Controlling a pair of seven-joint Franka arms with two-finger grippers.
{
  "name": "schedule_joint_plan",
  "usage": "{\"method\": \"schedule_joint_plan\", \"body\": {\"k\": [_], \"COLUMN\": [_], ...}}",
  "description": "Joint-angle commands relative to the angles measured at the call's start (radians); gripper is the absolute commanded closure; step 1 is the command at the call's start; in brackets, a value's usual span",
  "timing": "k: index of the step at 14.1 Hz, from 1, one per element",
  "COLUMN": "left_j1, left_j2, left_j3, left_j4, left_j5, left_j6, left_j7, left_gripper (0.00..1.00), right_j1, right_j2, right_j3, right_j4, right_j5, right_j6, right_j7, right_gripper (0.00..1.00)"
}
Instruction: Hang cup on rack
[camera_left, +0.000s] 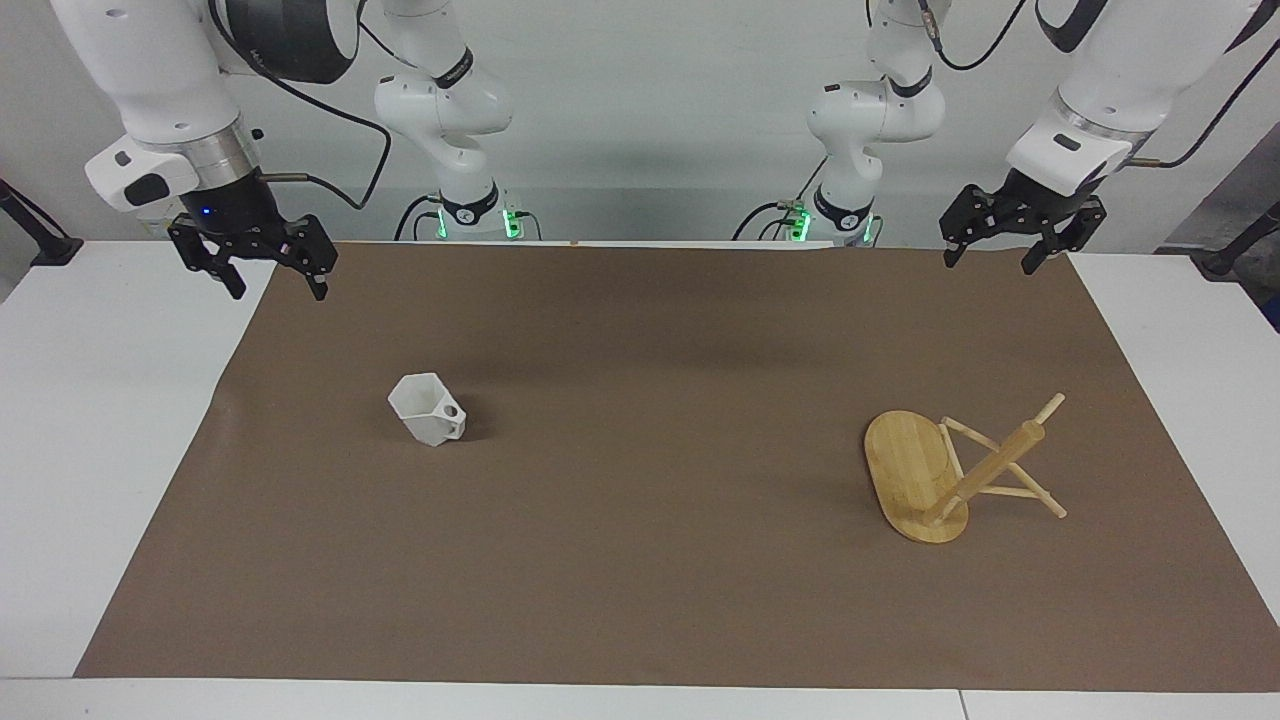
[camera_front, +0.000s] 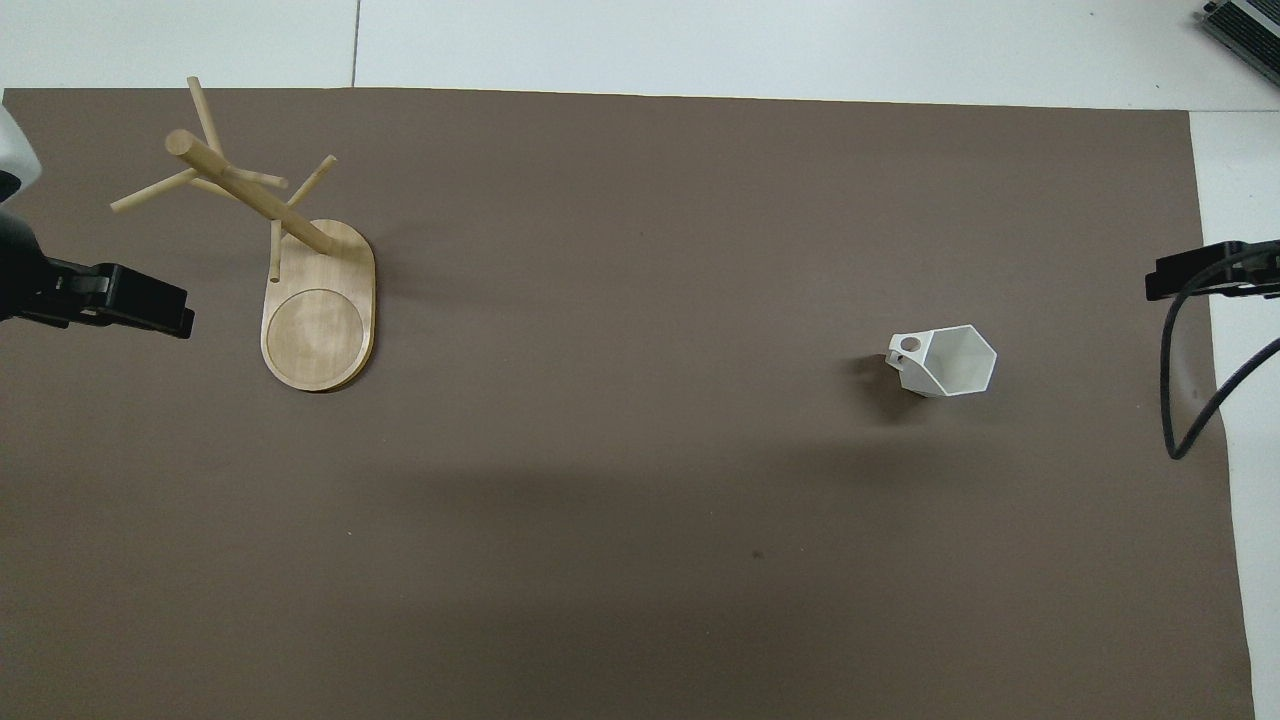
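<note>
The white faceted cup (camera_left: 428, 408) sits on the brown mat toward the right arm's end, its opening showing and its handle pointing toward the table's middle; it also shows in the overhead view (camera_front: 945, 360). The bamboo rack (camera_left: 945, 470) is toward the left arm's end, also in the overhead view (camera_front: 315, 300). Its post slants toward the left arm's end in both views; I cannot tell whether its base lies flat. My right gripper (camera_left: 275, 285) is open and empty, raised near the middle of one side of the mat. My left gripper (camera_left: 990, 260) is open and empty near the middle of the mat's other side.
The brown mat (camera_left: 640, 560) covers most of the white table (camera_left: 100, 450). A black cable (camera_front: 1185, 400) hangs from the right arm at the mat's edge. Nothing else lies between the cup and the rack.
</note>
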Motion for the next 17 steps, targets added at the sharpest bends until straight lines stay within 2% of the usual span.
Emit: {"method": "schedule_joint_plan", "body": {"k": [1, 17], "left_j1": [0.006, 0.006], "left_j2": [-0.029, -0.029], "left_j3": [-0.007, -0.007], "left_j4": [-0.032, -0.032], "left_j5": [0.019, 0.017], "left_j6": [-0.002, -0.002], "left_j7": [-0.012, -0.012], "left_gripper": [0.00, 0.00], "right_j1": [0.003, 0.013], "right_j2": [-0.029, -0.031], "right_j3": [-0.011, -0.011], "right_j4": [-0.034, -0.042], "right_j5": [-0.001, 0.003], "right_j6": [0.005, 0.007], "right_j7": [-0.016, -0.008], "right_gripper": [0.00, 0.00]}}
